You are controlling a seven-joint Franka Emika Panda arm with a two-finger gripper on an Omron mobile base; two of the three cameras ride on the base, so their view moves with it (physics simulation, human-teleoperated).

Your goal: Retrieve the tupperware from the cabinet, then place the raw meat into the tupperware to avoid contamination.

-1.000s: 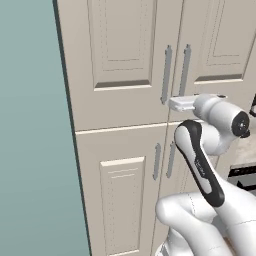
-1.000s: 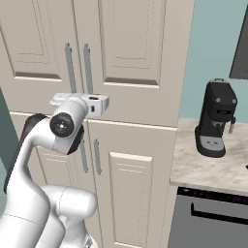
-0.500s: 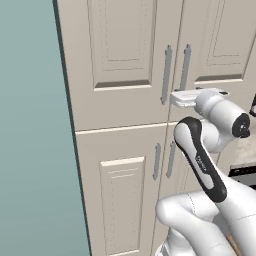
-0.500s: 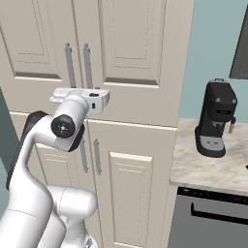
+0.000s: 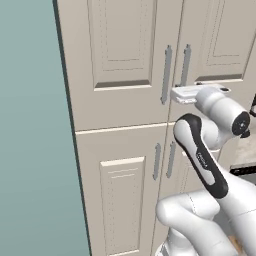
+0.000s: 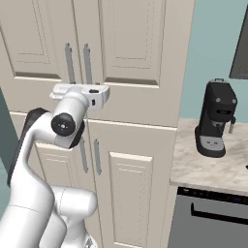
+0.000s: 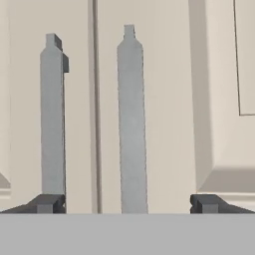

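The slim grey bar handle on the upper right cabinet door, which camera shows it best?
The hand view: the slim grey bar handle stands centred and close between the open gripper fingertips. Both base views show it small, above the arm.

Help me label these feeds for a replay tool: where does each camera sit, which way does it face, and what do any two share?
Left base view: behind the arm, to its left, facing the closed cabinet; the arm rises at lower right, gripper at the upper handles.
Right base view: behind, to its right, facing the same cabinet, with the coffee machine on the counter; the arm rises at lower left.
Hand view: on the hand, facing the two handles close up; open fingertips at the bottom.
All three share the upper door handles.
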